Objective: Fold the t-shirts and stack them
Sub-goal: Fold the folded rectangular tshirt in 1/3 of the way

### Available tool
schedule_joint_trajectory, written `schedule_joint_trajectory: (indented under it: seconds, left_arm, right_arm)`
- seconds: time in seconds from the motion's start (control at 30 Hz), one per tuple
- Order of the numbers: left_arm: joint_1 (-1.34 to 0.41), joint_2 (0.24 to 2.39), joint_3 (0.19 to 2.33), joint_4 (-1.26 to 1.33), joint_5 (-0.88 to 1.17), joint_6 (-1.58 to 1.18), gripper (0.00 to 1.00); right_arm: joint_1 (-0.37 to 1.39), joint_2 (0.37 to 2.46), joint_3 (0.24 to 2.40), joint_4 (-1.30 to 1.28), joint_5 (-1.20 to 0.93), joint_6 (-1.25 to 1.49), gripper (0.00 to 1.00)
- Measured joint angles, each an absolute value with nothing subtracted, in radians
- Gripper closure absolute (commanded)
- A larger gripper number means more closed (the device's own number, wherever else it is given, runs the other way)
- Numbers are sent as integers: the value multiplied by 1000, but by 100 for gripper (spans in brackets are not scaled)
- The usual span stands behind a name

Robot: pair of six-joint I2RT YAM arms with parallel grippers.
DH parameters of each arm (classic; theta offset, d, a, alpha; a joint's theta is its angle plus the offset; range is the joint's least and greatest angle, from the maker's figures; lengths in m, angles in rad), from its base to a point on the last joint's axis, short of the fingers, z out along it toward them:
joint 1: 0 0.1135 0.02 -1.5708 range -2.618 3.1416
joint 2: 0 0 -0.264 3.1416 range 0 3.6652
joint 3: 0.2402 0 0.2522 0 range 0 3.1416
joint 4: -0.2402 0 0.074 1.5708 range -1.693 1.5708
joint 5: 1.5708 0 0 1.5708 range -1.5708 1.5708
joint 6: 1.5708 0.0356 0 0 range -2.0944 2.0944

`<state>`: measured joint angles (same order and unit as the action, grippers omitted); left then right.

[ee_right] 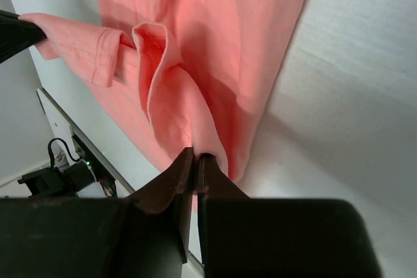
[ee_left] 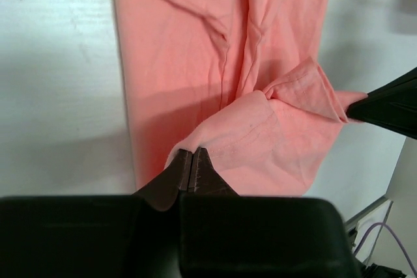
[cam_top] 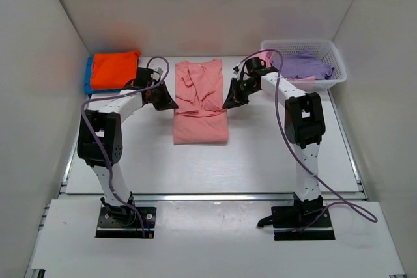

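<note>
A salmon-pink t-shirt (cam_top: pixel 199 105) lies lengthwise in the middle of the table, its sides folded in. My left gripper (cam_top: pixel 171 104) is shut on the shirt's left edge (ee_left: pixel 215 141). My right gripper (cam_top: pixel 228 103) is shut on its right edge (ee_right: pixel 189 122). Both hold the near hem lifted and folded partway over the shirt. An orange t-shirt (cam_top: pixel 115 68) lies folded on a blue t-shirt (cam_top: pixel 88 76) at the back left. A lavender t-shirt (cam_top: pixel 305 65) lies in the basket over a brighter pink t-shirt (cam_top: pixel 306 82).
A white lattice basket (cam_top: pixel 335 56) stands at the back right by the right arm. White walls close in the table on three sides. A purple cable loops along each arm.
</note>
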<state>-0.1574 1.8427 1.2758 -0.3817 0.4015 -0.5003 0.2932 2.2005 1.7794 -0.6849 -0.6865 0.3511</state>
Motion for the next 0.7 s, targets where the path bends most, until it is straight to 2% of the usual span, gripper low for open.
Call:
schedule_joint_trajectory:
  seconds: [0.13, 0.17, 0.2, 0.23, 0.3, 0.4, 0.57, 0.6, 0.7]
  left_arm:
    - [-152, 1889, 1311, -363, 403, -507, 100]
    - [-149, 1907, 1323, -361, 404, -510, 90]
    - [-147, 1925, 1333, -358, 405, -512, 76]
    - [-144, 1943, 1343, -352, 407, -517, 73]
    - [-134, 1973, 1349, -323, 415, -543, 75]
    - [-106, 2003, 1349, -255, 443, -606, 72]
    - [-59, 2001, 1349, -133, 452, -694, 68]
    - [-53, 1998, 1349, -121, 449, -701, 64]
    - [-50, 1971, 1324, -97, 448, -709, 64]
  right_arm:
    - [286, 2243, 1848, -719, -688, 334, 100]
    - [286, 2257, 1871, -727, -690, 329, 96]
    - [286, 2273, 1898, -736, -691, 327, 91]
    - [284, 2291, 1927, -741, -693, 325, 79]
    - [285, 2321, 1979, -744, -696, 323, 70]
    - [285, 2339, 2030, -741, -678, 326, 49]
    - [286, 2316, 2062, -690, -567, 332, 46]
    - [286, 2300, 2051, -676, -543, 335, 45]
    - [283, 2216, 1951, -625, -500, 344, 47]
